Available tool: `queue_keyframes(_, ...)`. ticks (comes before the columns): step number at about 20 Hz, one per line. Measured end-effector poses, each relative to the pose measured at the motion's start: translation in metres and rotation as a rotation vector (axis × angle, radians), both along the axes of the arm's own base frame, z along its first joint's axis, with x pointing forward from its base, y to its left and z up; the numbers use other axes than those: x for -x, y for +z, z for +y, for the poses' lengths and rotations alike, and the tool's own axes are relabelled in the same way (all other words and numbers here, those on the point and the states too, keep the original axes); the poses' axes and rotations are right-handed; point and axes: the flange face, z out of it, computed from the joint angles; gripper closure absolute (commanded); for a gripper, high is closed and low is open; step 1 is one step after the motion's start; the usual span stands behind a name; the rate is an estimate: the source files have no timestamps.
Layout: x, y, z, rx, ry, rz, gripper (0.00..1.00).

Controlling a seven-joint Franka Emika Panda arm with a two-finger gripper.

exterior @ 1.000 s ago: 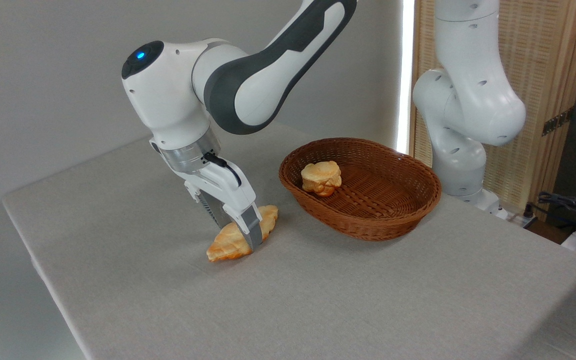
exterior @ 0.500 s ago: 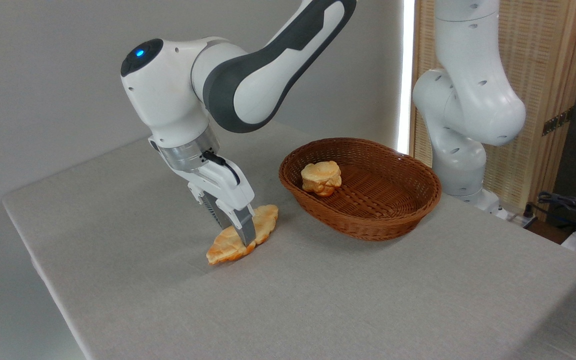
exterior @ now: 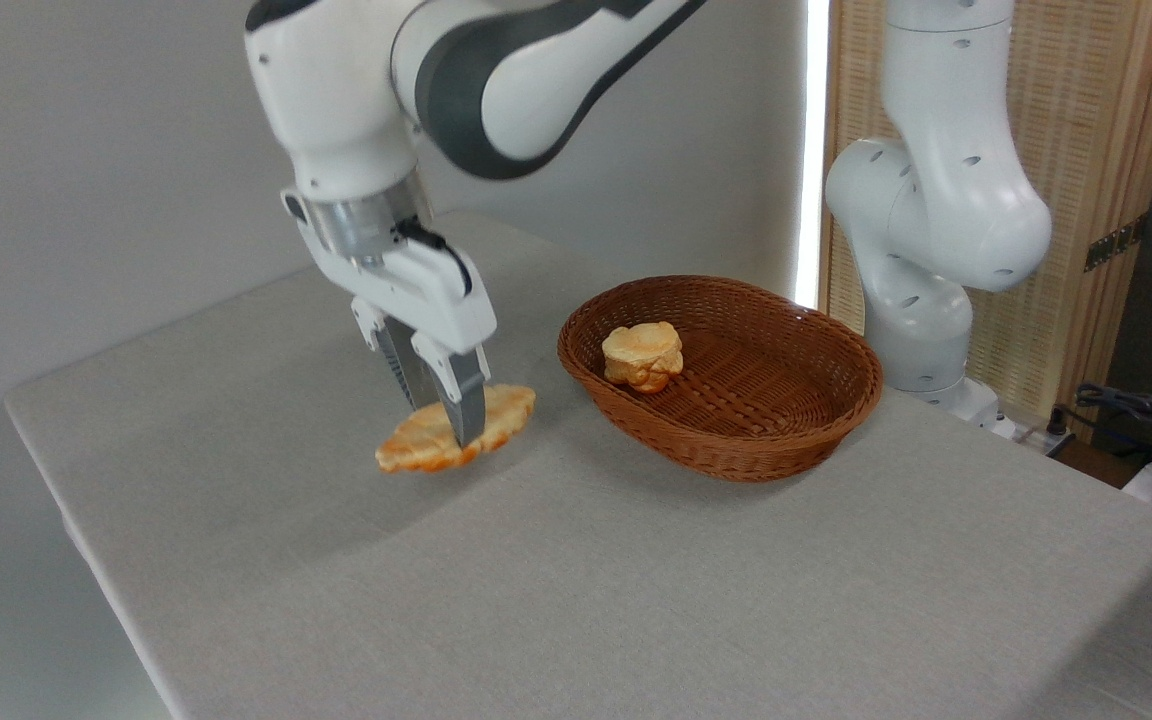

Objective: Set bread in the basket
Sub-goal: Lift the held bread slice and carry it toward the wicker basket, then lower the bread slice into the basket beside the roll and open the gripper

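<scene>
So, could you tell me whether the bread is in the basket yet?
Not yet. The bread hangs clamped in the gripper, clear of the table and left of the basket.

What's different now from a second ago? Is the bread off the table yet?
Yes. The gripper, open a second ago, has shut on the bread, risen and drifted a little left, lifting the loaf off the table; it now hangs roughly level above its shadow. A second ago it lay on the cloth. The basket and the small bun inside it have not moved.

bun (exterior: 643,355) | grey table (exterior: 636,600) | slatted screen (exterior: 1086,150) | cables (exterior: 1136,410)
</scene>
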Motion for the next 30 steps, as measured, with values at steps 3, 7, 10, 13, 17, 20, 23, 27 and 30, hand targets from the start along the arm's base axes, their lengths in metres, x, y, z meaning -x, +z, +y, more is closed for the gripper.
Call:
queue_keyframes(3,0.014,0.038,0.006,0.012,0.004,-0.05,0.35)
queue_keyframes(7,0.045,0.072,0.014,0.01,-0.022,-0.025,0.35)
queue_keyframes(10,0.063,0.077,0.021,0.011,-0.047,-0.008,0.35)
queue_keyframes(13,0.087,0.067,0.031,0.014,-0.087,0.018,0.34)
queue_keyframes(17,0.123,0.048,0.039,0.016,-0.139,0.056,0.34)
queue_keyframes(20,0.143,0.032,0.045,0.014,-0.167,0.103,0.32)
queue_keyframes(23,0.153,0.009,0.059,0.022,-0.182,0.155,0.24)
queue_keyframes(27,0.159,-0.01,0.068,0.004,-0.228,0.192,0.07)
queue_keyframes(30,0.16,-0.013,0.071,0.007,-0.236,0.2,0.01)
